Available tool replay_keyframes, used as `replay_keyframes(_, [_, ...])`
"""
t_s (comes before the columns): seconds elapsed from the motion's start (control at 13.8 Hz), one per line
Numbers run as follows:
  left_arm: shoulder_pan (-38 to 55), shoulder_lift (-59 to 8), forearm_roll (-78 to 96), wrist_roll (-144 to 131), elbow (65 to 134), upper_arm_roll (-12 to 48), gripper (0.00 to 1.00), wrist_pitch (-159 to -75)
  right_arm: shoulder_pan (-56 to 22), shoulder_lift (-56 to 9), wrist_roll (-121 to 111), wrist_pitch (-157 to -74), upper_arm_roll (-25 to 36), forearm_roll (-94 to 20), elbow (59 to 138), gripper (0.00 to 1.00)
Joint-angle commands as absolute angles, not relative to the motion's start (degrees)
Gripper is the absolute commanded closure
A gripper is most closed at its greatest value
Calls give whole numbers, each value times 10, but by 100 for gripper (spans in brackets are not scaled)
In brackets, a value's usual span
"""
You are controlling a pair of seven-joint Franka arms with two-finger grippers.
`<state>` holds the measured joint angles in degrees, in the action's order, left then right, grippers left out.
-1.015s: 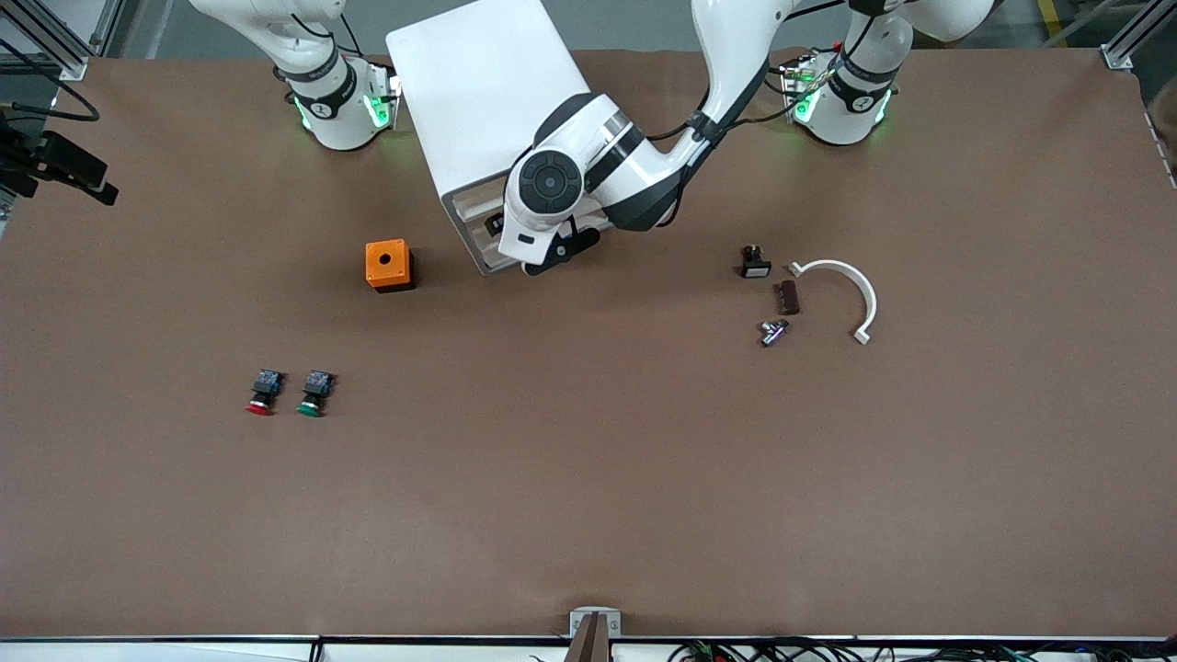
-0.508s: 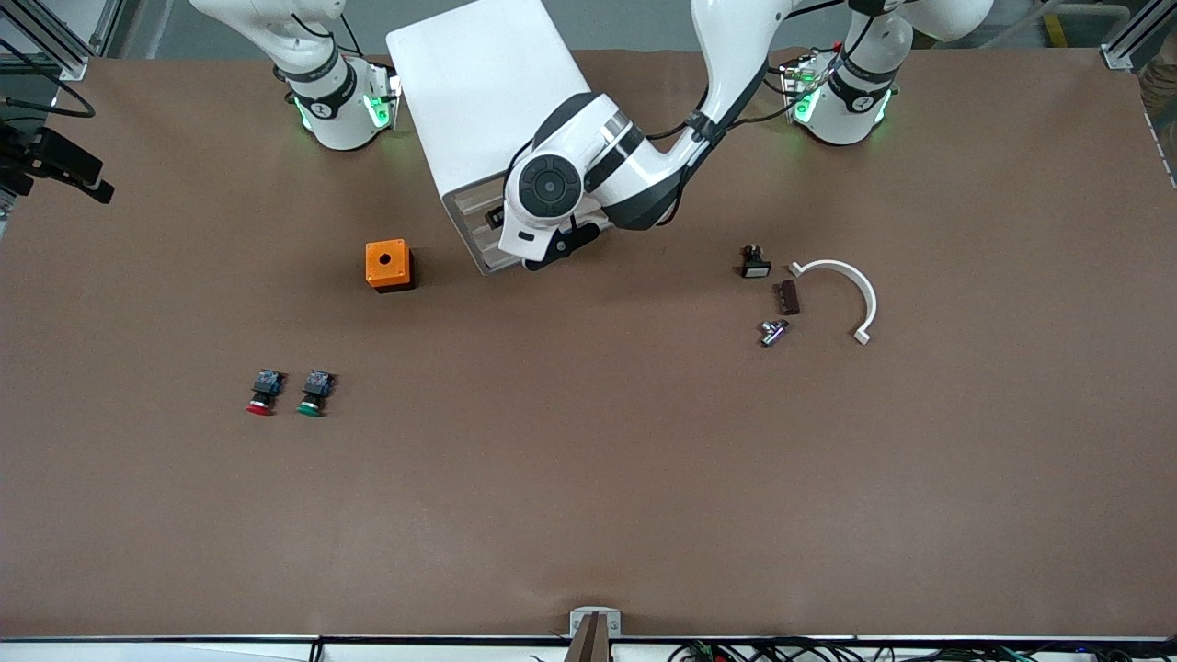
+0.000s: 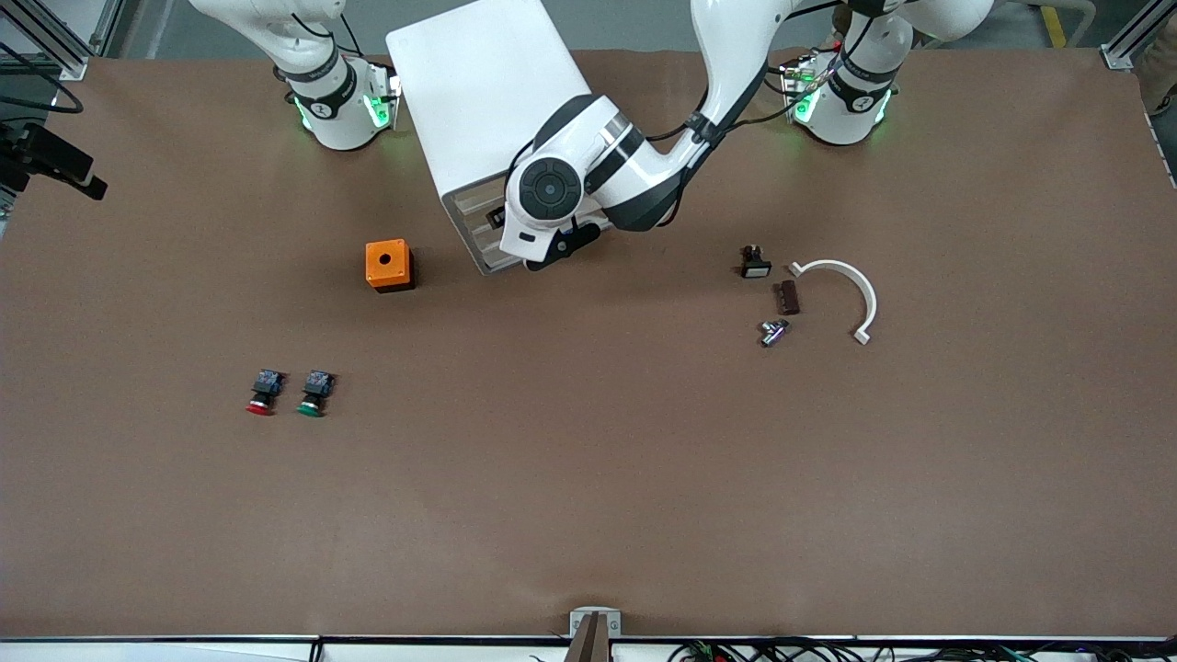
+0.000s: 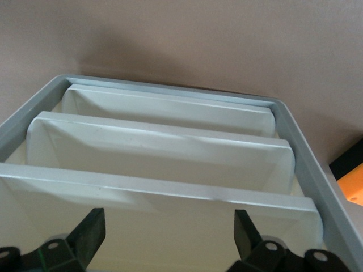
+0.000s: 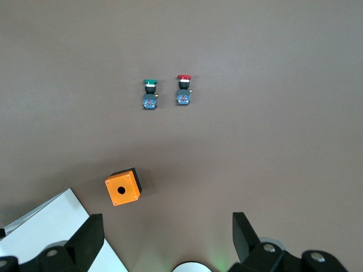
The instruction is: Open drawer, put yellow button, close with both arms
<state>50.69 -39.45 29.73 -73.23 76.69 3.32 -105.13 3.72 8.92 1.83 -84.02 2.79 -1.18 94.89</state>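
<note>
Left gripper [image 4: 167,238], fingers spread and empty, faces the drawer [image 4: 159,192] in the cabinet [image 3: 478,92]. Light, slick plastic; hook its top front lip. Right gripper [image 5: 167,241] waits, fingers released, over the table [image 3: 588,478]. No yellow button visible.

Even overhead light, soft shadows, close wrist view blurred.

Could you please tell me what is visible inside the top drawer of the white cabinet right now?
Nothing can be confirmed inside the drawer: the left pincer hangs open at its front, and only bare white plastic shows. No yellow button is visible anywhere.
</note>
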Motion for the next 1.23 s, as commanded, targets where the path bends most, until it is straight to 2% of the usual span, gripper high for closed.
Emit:
replay_keyframes(0.0, [501, -394, 305, -729, 755, 5, 0, -1051, 35, 101, 18, -831, 30, -20, 947, 0])
replay_keyframes(0.58, [493, -362, 304, -622, 734, -140, 0, -1074, 36, 105, -28, -833, 31, -19, 944, 0])
replay_keyframes(0.8, [426, -329, 302, -560, 737, -146, 0, -1070, 34, 105, -28, -842, 27, -20, 940, 0])
replay_keyframes(0.94, [373, -312, 288, -514, 737, -146, 0, -1032, 34, 105, -28, -854, 26, -20, 934, 0])
replay_keyframes(1.16, [313, -271, 224, -360, 739, -146, 0, -912, 34, 105, -28, -860, 25, -20, 934, 0])
